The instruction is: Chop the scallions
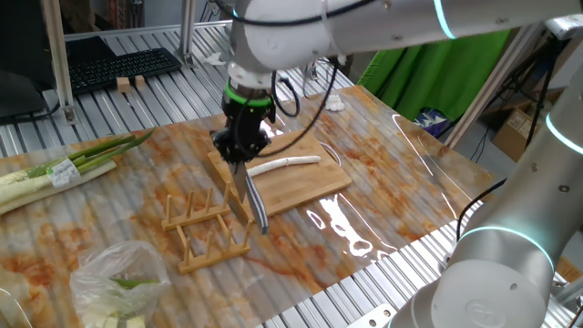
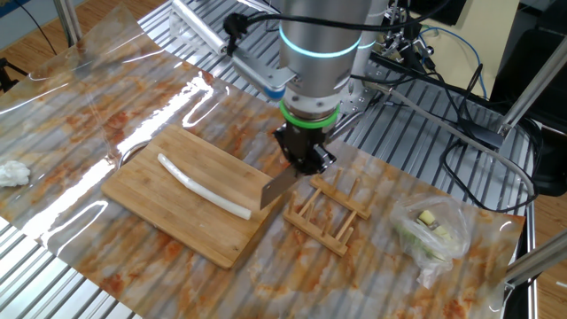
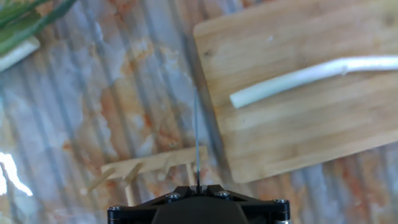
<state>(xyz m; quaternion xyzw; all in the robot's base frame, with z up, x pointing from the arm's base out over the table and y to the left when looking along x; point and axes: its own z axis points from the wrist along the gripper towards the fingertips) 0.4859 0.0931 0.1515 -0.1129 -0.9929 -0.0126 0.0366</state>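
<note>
On the board (image 2: pixel 151 208), one scallion lies lengthwise, slightly curved.

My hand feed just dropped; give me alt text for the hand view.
Seen edge-on, a knife blade runs up from the shut gripper over the marbled table cover, beside the wooden board. One uncut scallion stalk lies on the board; a wooden rack sits below the blade.

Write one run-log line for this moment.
gripper: shut on knife | knife: above board edge | scallion: whole, on board | rack: beside board
</note>
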